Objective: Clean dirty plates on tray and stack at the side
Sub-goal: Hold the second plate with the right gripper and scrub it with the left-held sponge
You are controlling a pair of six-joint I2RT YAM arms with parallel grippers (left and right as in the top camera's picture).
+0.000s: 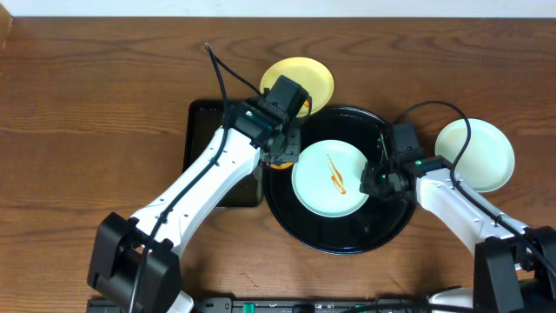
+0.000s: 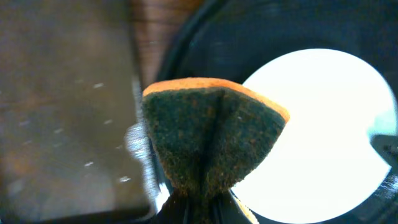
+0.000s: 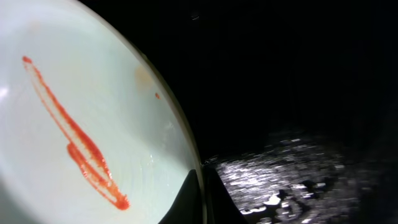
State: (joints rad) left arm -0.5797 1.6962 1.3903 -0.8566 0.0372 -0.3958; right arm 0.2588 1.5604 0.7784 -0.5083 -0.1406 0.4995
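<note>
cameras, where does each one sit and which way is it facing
overhead: fixed above the table, looking straight down at the round black tray; left arm and right arm show.
left wrist: on the left arm, looking along the left claw at its sponge over the tray's edge.
right wrist: on the right arm, looking past the right claw at the streaked mint plate.
shared: all three see that plate.

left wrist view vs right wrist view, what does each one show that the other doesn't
Only the left wrist view: the green-and-orange sponge pinched in the left gripper, the rectangular black tray and a strip of wooden table. Only the right wrist view: the orange sauce streak on the pale plate. Both: that plate lying on the round black tray and the right gripper at the plate's rim.
</note>
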